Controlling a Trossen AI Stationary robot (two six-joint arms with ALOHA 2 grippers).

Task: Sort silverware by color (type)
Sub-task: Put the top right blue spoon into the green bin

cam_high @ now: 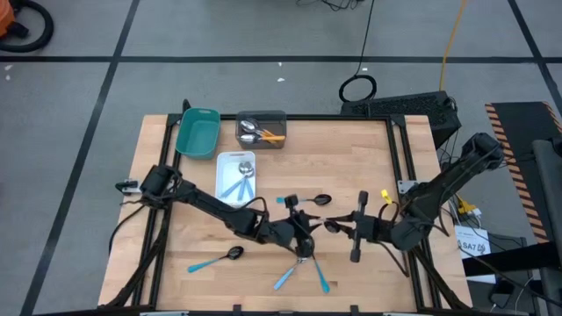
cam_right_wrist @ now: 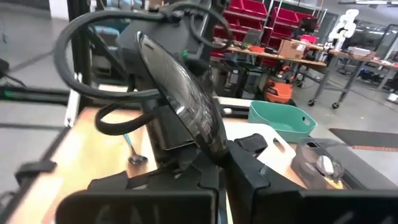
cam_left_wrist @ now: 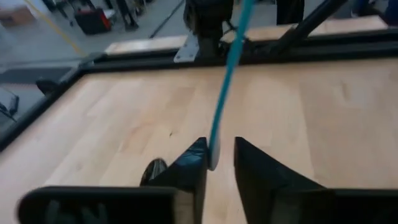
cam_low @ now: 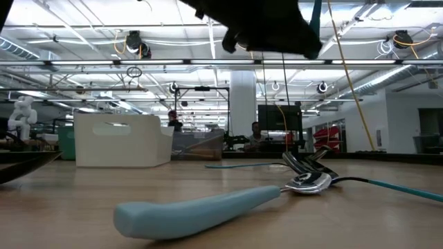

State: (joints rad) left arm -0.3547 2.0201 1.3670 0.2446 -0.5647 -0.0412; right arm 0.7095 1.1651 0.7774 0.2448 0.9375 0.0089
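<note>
A spoon with a light-blue handle [cam_left_wrist: 230,74] and a shiny black bowl [cam_right_wrist: 186,99] hangs in the air between my two grippers, over the table's near middle. My right gripper [cam_right_wrist: 222,152], also seen from above [cam_high: 338,226], is shut on its bowl. My left gripper [cam_left_wrist: 219,149], just left of it [cam_high: 303,241], stands open with the handle's free end in the gap. More spoons lie flat on the table: a blue-handled one [cam_high: 215,259] at the near left, two [cam_high: 303,279] at the near middle, a black-bowled one [cam_high: 307,201] farther off. My left gripper has the handle's free end [cam_left_wrist: 213,163] between its open fingers, close against one finger [cam_left_wrist: 196,158]; I cannot tell whether they touch. My right gripper pinches the black bowl near its lower rim [cam_right_wrist: 208,140] between its two fingers. It comes level from the table's right. The spoon is clear of the table, its handle reaching toward the left gripper.
At the far left stand a teal tray [cam_high: 198,132], a grey tray [cam_high: 274,118] with orange-handled spoons, and a white tray [cam_high: 226,163] with blue-handled spoons. A blue-handled spoon [cam_low: 201,207] lies close before the low camera. The table's right half is bare wood.
</note>
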